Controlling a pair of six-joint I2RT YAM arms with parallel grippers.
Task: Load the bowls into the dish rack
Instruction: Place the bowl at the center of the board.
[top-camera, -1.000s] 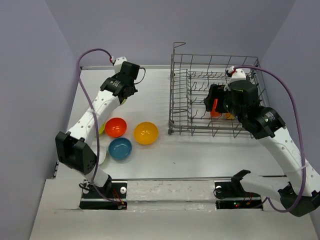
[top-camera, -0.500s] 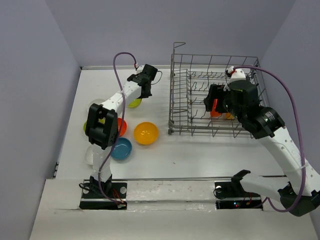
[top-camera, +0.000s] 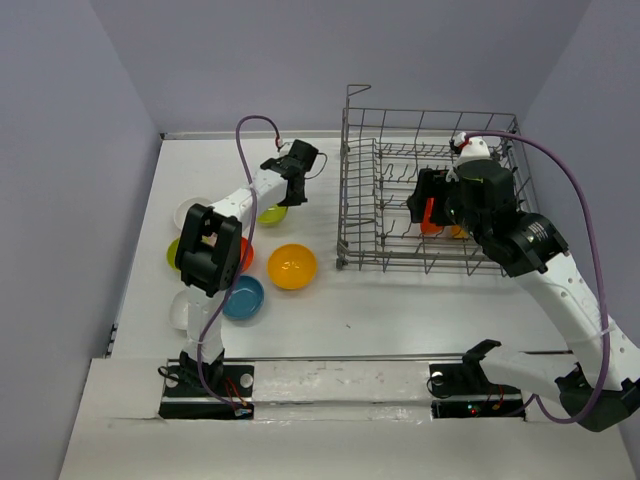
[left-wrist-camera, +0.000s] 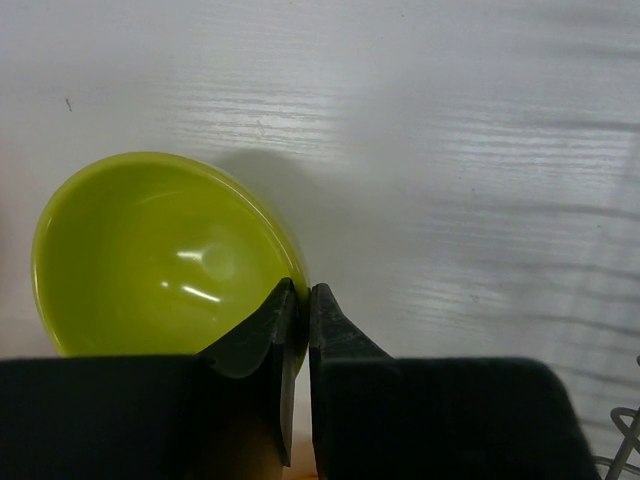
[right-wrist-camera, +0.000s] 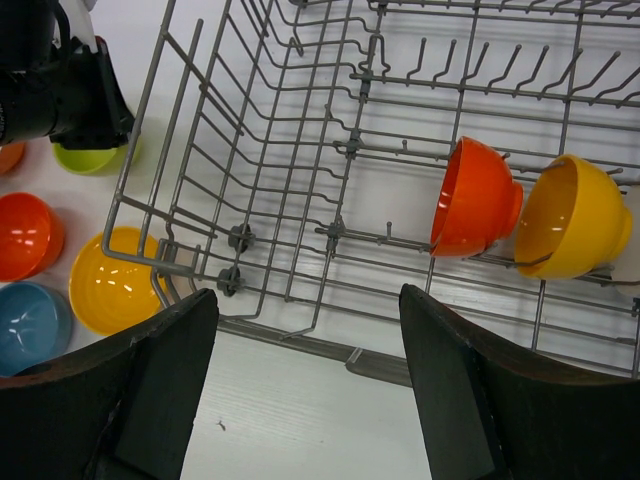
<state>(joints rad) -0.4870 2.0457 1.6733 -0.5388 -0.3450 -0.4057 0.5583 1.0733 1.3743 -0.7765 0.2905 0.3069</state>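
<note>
My left gripper (top-camera: 285, 195) (left-wrist-camera: 303, 290) is shut on the rim of a lime green bowl (top-camera: 271, 213) (left-wrist-camera: 150, 250), which sits low over the table, left of the dish rack (top-camera: 345, 215) (right-wrist-camera: 250, 130). In the rack, a red-orange bowl (right-wrist-camera: 475, 210) (top-camera: 431, 222) and an orange-yellow bowl (right-wrist-camera: 570, 230) (top-camera: 458, 232) stand on edge between tines. My right gripper (top-camera: 428, 205) (right-wrist-camera: 305, 300) hangs open and empty over the rack's front part. On the table lie an orange-yellow bowl (top-camera: 292, 266), a red-orange bowl (top-camera: 241, 256) and a blue bowl (top-camera: 242, 297).
Further left on the table are a white bowl (top-camera: 190, 212), another lime green bowl (top-camera: 174, 252) and a pale bowl (top-camera: 184, 310). The left arm's elbow (top-camera: 208, 250) hangs over the bowl cluster. Walls close in behind and at both sides.
The left arm has swung right from the back left towards the rack, bringing the lime green bowl along. The right arm has stayed still.
</note>
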